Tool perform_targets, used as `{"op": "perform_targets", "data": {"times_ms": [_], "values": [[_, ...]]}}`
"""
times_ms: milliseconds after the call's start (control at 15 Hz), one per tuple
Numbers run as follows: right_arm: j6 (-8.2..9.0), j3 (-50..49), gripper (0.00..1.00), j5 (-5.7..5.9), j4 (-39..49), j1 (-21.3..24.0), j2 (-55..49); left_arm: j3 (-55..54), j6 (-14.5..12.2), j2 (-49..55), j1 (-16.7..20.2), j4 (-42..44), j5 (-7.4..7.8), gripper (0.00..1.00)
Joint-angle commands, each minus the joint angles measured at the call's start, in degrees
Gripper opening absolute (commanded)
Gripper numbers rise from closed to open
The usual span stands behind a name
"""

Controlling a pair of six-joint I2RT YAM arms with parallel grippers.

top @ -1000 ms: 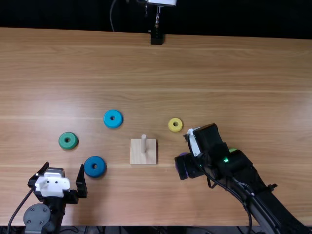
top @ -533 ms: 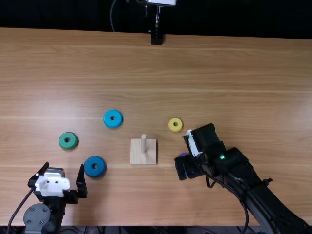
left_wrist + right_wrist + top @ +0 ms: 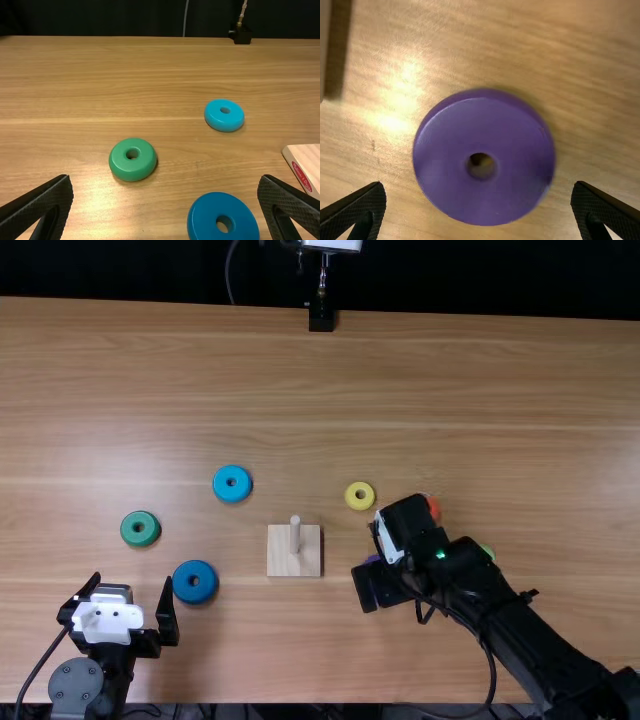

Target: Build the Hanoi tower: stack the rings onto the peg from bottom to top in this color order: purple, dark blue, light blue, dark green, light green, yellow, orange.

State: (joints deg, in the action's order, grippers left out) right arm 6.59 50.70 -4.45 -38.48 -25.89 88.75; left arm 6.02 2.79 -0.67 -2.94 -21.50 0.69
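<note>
My left gripper (image 3: 122, 605) stands open at the near left; in the left wrist view the left gripper (image 3: 167, 205) has nothing between its fingers. My right gripper (image 3: 366, 586) is over the purple ring (image 3: 373, 559), mostly covering it. In the right wrist view the open right gripper (image 3: 478, 200) has its fingers on either side of the purple ring (image 3: 445, 170), apart from it. The bare peg (image 3: 295, 530) stands on its wooden base (image 3: 283, 562). Flat on the table lie the dark blue ring (image 3: 184, 583), light blue ring (image 3: 219, 484), dark green ring (image 3: 128, 529) and yellow ring (image 3: 349, 497).
Partly hidden by the right arm are an orange ring (image 3: 434, 507) and a light green ring (image 3: 488, 551). A black stand (image 3: 321, 318) is at the table's far edge. The wooden base lies between the two grippers.
The right arm has shifted slightly left over the purple ring, and the orange ring has come into sight beside it. The left arm has kept still.
</note>
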Motion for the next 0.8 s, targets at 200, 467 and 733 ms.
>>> {"op": "perform_targets", "data": {"times_ms": [200, 467, 733], "values": [[1.0, 3.6, 1.0, 0.55, 0.2, -1.8, 4.2, -6.0, -0.8, 0.7, 0.2, -4.6, 0.68, 1.0], [1.0, 4.4, 1.0, 3.82, 0.4, -1.9, 7.1, -6.0, -0.8, 0.7, 0.2, -4.6, 0.68, 1.0], [1.0, 4.8, 1.0, 3.92, 0.6, -1.9, 7.6, -6.0, -0.8, 0.7, 0.2, -4.6, 0.68, 1.0]]}}
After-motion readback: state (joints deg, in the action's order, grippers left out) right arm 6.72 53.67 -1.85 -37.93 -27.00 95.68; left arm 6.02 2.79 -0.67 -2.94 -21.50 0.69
